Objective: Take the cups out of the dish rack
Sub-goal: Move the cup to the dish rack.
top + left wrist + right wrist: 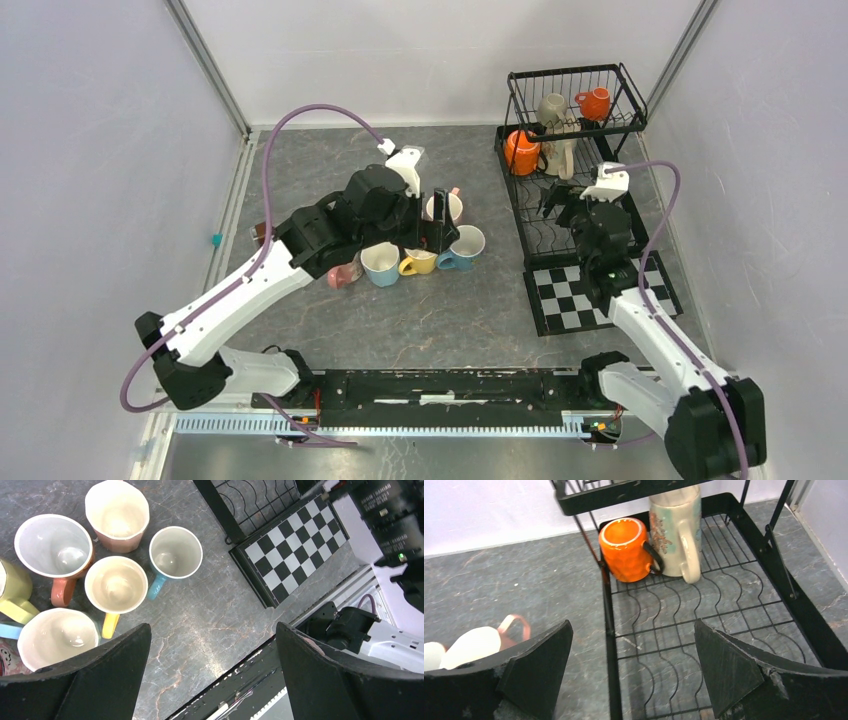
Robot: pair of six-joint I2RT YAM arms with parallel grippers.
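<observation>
My right end effector [631,660] hung released over the dish rack [607,615]. An orange cup [624,550], upper centre, looked rigid, glossy and breakable, best pinched at its rim. My left end effector [210,672] was released too.

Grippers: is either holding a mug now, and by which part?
Nothing is held. The right gripper stands open over the black wire dish rack, short of the glossy orange mug; the left gripper is open and empty.

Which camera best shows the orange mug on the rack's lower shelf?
The right wrist view: the orange mug sits there large and unobstructed. The top view shows it small; the left wrist view misses it.
</observation>
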